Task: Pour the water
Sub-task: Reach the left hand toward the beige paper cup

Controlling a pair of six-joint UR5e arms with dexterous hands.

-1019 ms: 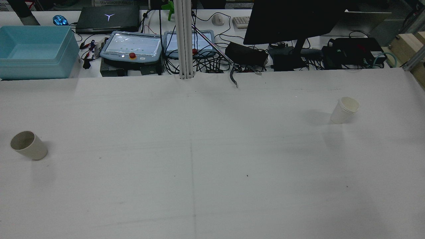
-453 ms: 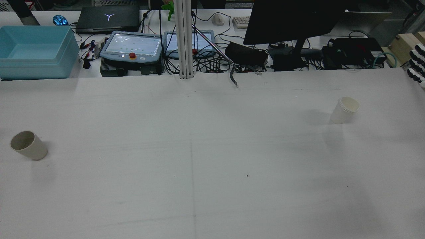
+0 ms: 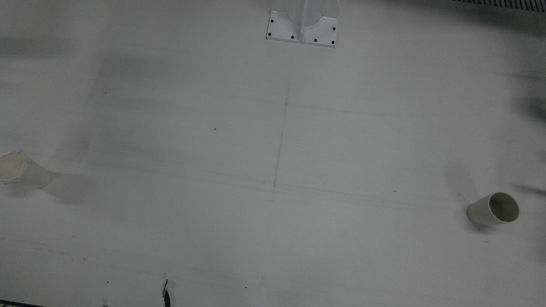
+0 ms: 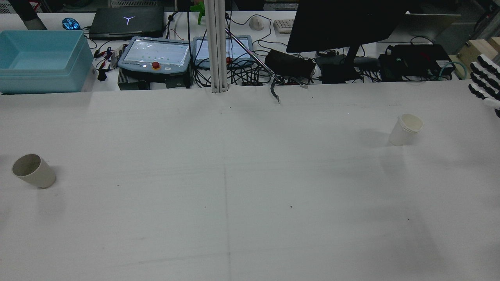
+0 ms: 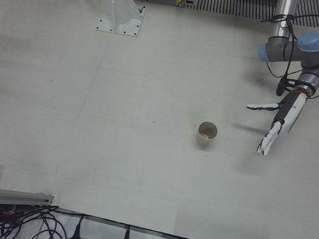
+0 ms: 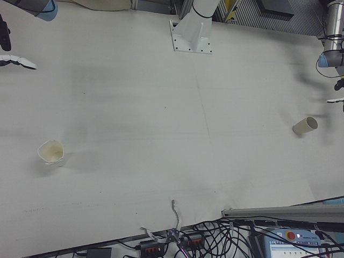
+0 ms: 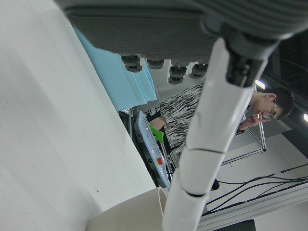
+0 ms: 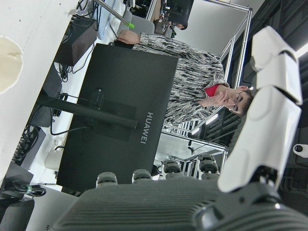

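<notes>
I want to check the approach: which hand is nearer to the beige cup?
Left. The left hand hovers open just beside the beige cup; the right hand is at the table's opposite edge, near the white paper cup.

A wide white table [image 4: 250, 195] carries very little. A beige cup [image 4: 33, 170] stands upright near the robot's left edge, and a white paper cup [image 4: 405, 129] stands far across on the right side, well apart from it. A white mounting base [image 3: 303, 25] is bolted to the table at the robot's end, and a faint seam runs down the middle
</notes>
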